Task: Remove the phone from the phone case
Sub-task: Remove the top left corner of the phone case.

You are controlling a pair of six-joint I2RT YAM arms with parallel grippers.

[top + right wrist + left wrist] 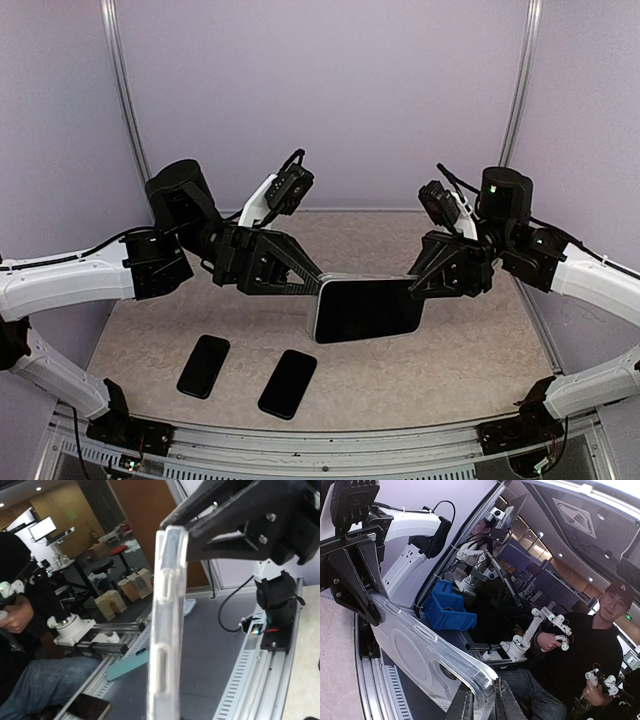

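While the pale desk (470,360) lies below, the left arm (70,280) and right arm (590,280) reach inward from either side and meet over its middle. Between them, raised above the surface, hangs the clear phone case (319,312), and the phone (368,310) sits inside it with its dark face turned toward the top camera. The left pincer (318,283) is clamped on the case's left end; in the left wrist view its two fingers (462,705) squeeze the clear rim from both sides. The right pincer (413,285) is closed on the opposite end. On the desk, near the front edge and left of centre, two loose dark phones (203,366) (288,383) lie flat side by side, not touching.
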